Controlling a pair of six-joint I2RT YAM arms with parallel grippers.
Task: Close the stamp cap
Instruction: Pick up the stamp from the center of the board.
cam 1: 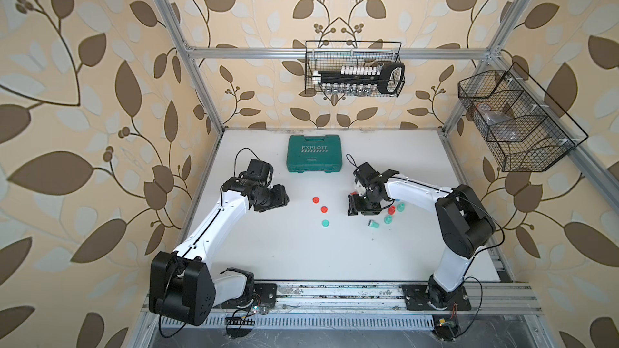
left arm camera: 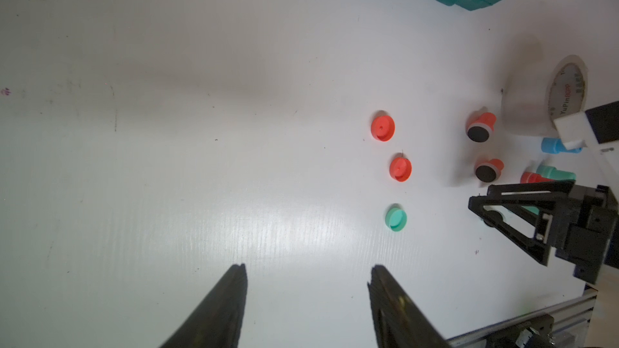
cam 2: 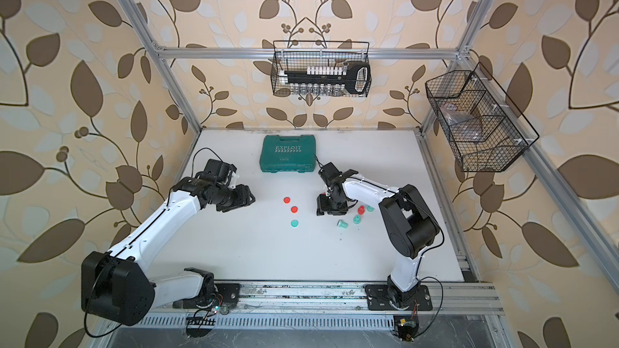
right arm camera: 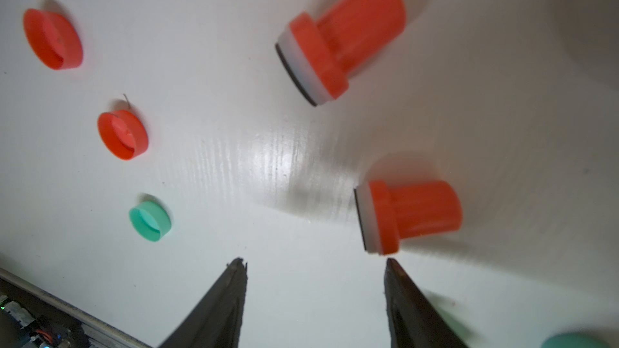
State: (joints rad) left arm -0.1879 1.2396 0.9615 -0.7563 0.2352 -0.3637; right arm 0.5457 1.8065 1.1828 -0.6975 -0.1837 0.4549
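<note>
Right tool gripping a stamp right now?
No: in the right wrist view the right tool stands open and empty, and the nearest red stamp lies on its side just beyond one fingertip.

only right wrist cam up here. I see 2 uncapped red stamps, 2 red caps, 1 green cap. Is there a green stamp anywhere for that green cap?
Observer: Yes. In both top views a green stamp lies on its side, to the robot's right of the green cap. It is too small to tell whether it is uncapped.
Operator: left arm in the way?
Observer: No. The left gripper is to the left of that cap and apart from it, with its fingers open and nothing between them.
Operator: clutter near the reds?
Observer: A white tape roll sits close by the red stamps, with a blue stamp next to it.
</note>
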